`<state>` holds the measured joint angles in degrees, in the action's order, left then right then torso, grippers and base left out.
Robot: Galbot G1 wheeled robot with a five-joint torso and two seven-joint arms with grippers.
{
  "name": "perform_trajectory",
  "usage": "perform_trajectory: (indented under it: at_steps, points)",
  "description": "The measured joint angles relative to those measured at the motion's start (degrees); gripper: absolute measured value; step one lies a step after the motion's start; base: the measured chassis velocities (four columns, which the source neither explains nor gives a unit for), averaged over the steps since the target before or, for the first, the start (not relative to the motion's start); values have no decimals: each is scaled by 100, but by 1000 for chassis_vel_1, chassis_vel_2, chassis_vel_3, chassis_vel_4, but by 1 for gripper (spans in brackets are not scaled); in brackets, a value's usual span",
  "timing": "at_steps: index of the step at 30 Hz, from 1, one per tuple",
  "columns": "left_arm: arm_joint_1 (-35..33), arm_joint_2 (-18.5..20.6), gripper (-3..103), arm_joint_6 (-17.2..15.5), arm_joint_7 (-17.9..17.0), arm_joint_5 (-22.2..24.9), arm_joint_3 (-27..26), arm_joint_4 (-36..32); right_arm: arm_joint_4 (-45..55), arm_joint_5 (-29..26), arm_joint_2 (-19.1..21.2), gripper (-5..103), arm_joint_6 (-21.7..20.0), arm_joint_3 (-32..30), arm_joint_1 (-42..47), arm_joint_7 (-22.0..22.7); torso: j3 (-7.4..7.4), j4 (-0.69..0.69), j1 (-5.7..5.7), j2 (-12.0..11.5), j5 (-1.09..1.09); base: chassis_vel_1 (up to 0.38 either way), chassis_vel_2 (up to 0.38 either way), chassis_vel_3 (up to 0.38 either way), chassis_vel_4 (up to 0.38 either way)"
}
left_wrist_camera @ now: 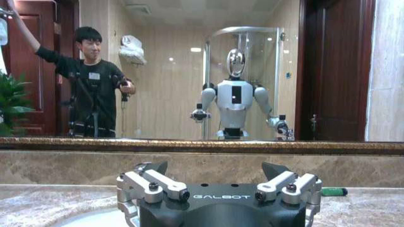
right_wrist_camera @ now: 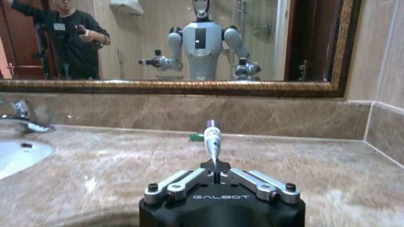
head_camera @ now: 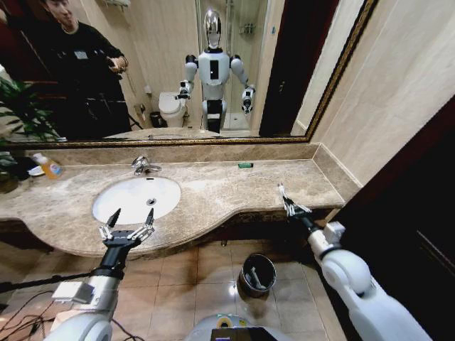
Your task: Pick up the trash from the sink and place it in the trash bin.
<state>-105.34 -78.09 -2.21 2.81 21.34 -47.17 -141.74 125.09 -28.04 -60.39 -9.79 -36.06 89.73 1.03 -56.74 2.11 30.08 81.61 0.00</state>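
Note:
The white oval sink (head_camera: 131, 202) sits in the marble countertop (head_camera: 213, 188), and its basin looks bare. My left gripper (head_camera: 132, 215) hovers open over the sink's front rim; in the left wrist view its fingers (left_wrist_camera: 154, 182) stand apart with nothing between them. My right gripper (head_camera: 293, 210) is over the counter's right front edge, shut on a thin white tube (right_wrist_camera: 213, 141) of trash that sticks out past the fingertips. A tiny green piece (head_camera: 245, 165) lies by the back wall. The dark trash bin (head_camera: 257, 273) stands on the floor below, between my arms.
A chrome faucet (head_camera: 145, 167) rises behind the basin. A bottle of orange liquid (head_camera: 50, 168) and a plant (head_camera: 18, 121) sit at the far left. A mirror (head_camera: 213, 64) spans the back wall. A dark panel (head_camera: 412, 206) closes the right side.

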Motion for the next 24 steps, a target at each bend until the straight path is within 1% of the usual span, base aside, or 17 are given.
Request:
perform_trajectory:
  at_steps: [3, 4, 7, 8, 10, 11, 13, 14, 16, 17, 20, 24]
  points:
    - [0, 0, 100, 0, 0, 0, 0, 0, -104, 467, -327, 0, 246, -17, 313, -92, 0, 0, 0, 0, 0, 0, 0, 0, 0]
    - [0, 0, 100, 0, 0, 0, 0, 0, -104, 467, -327, 0, 246, -17, 313, -92, 0, 0, 0, 0, 0, 0, 0, 0, 0]
    - [0, 0, 100, 0, 0, 0, 0, 0, -144, 856, -739, 0, 462, 17, 609, -82, 0, 1, 0, 0, -1, 0, 0, 0, 0]
    - [0, 0, 100, 0, 0, 0, 0, 0, -144, 856, -739, 0, 462, 17, 609, -82, 0, 1, 0, 0, -1, 0, 0, 0, 0]
    - [0, 0, 100, 0, 0, 0, 0, 0, -208, 1042, -981, 0, 660, 30, 780, -116, 0, 0, 0, 0, -2, 0, 0, 0, 0]
    - [0, 0, 100, 0, 0, 0, 0, 0, -323, 1224, -1189, 0, 924, 61, 967, -203, 0, 0, 0, 0, 0, 0, 0, 0, 0]
    - [0, 0, 100, 0, 0, 0, 0, 0, -362, 1269, -1253, 0, 980, 61, 1019, -248, 0, 0, 0, 0, -1, 0, 0, 0, 0]
    - [0, 0, 100, 0, 0, 0, 0, 0, -444, 1329, -1349, 0, 1056, 62, 1082, -320, 0, 0, 0, 0, -2, 0, 0, 0, 0]
    - [0, 0, 100, 0, 0, 0, 0, 0, -799, 1512, -1493, 0, 1295, 104, 1102, -378, 0, 0, 0, 0, -1, 0, 0, 0, 0]
    - [0, 0, 100, 0, 0, 0, 0, 0, -799, 1512, -1493, 0, 1295, 104, 1102, -378, 0, 0, 0, 0, -1, 0, 0, 0, 0]
    - [0, 0, 100, 0, 0, 0, 0, 0, -1386, 1839, -1671, 0, 1570, 181, 980, -424, 0, 0, 0, -1, 0, 0, 0, 0, 0]
    - [0, 0, 100, 0, -1, 0, 0, 0, -1802, 1983, -1781, 0, 1636, 289, 864, -416, 0, 0, 1, -1, 0, 0, 0, 0, 0]
